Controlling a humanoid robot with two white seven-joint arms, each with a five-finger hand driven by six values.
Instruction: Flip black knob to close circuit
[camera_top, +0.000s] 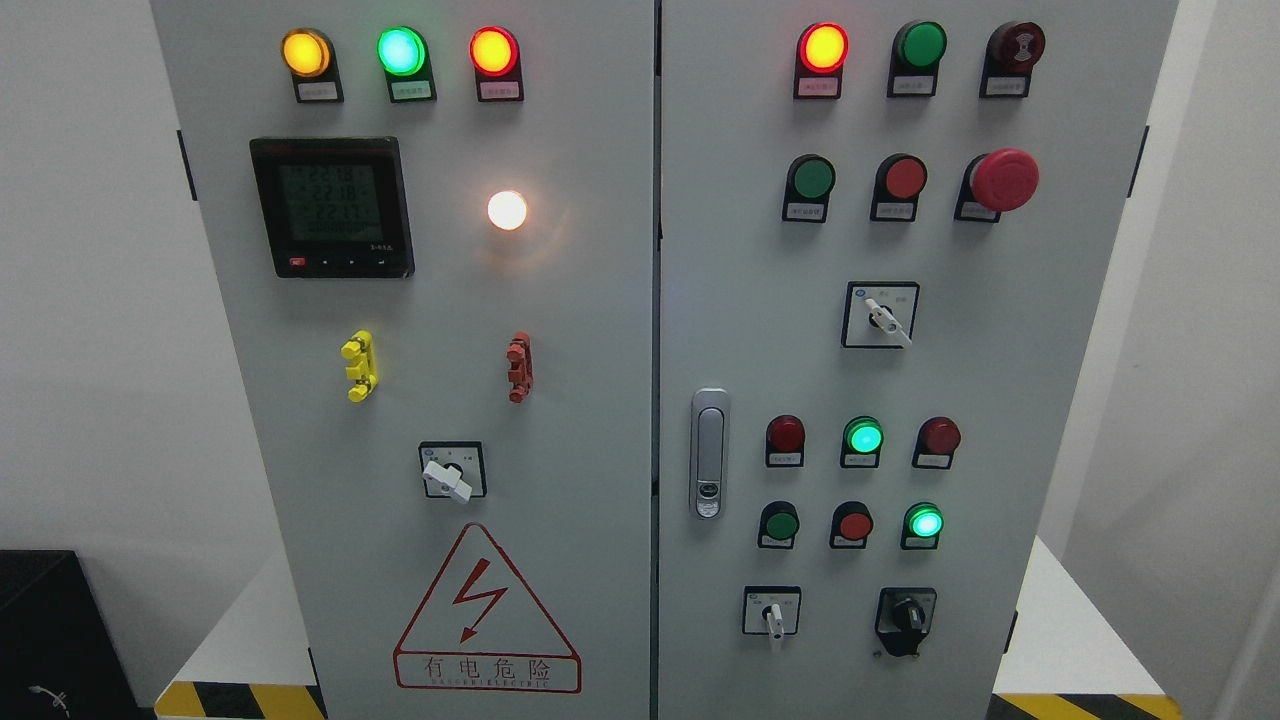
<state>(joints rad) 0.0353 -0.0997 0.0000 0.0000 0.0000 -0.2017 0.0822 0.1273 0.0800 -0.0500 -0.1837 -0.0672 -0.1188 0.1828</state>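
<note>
A black rotary knob (906, 618) sits at the lower right of the right cabinet door (1000, 400), on a black plate, its handle pointing down. To its left is a white-handled selector switch (772, 614) pointing down. Neither of my hands shows anywhere in the head view.
The grey two-door cabinet carries lit indicator lamps, push buttons, a red mushroom stop button (1003, 180), a door latch (709, 455), a meter display (332, 207) and two more white selectors (880, 316) (450, 473). Yellow-black floor tape (240, 700) runs along the base. A black box (50, 630) stands lower left.
</note>
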